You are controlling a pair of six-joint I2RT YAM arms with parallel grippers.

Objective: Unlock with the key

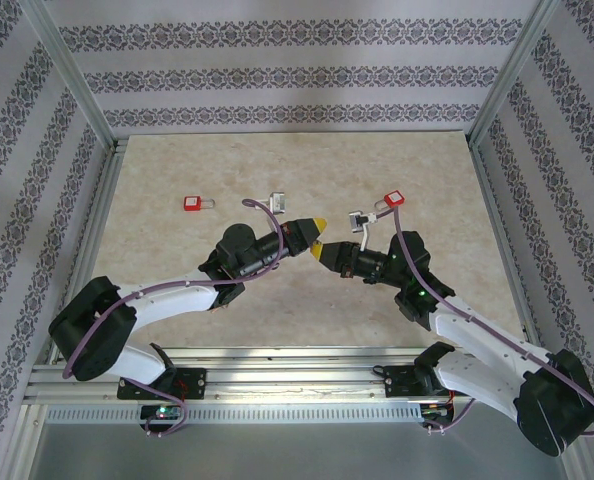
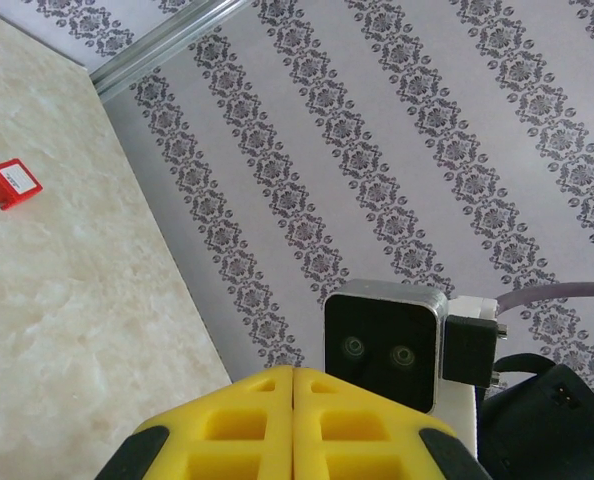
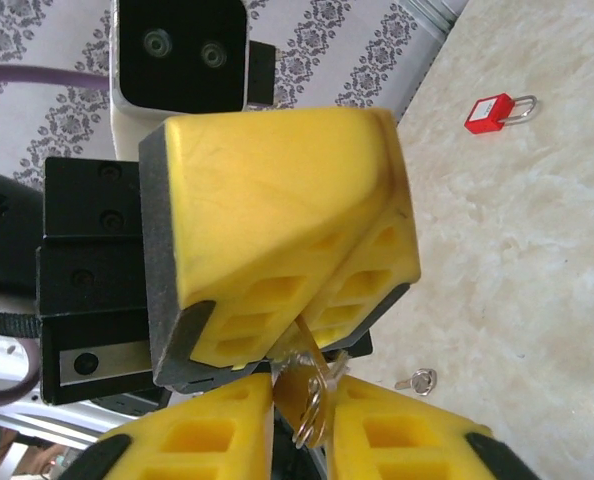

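Observation:
A brass key (image 3: 317, 375) with a wire ring (image 3: 312, 412) hangs in the air between my two grippers, which meet tip to tip over the middle of the table. My left gripper (image 3: 302, 332) (image 1: 318, 222) (image 2: 294, 372) is shut, and the key's blade runs up into the seam of its yellow fingers. From below, my right gripper (image 3: 304, 388) (image 1: 319, 250) is closing on the key's head and ring. A red padlock (image 1: 192, 204) (image 3: 492, 112) lies at the far left. Another red padlock (image 1: 392, 200) (image 2: 7, 185) lies at the far right.
A loose silver key (image 1: 274, 200) (image 3: 417, 380) lies on the marble table (image 1: 177, 270) behind the left gripper. Patterned walls and aluminium posts (image 1: 77, 85) enclose the table.

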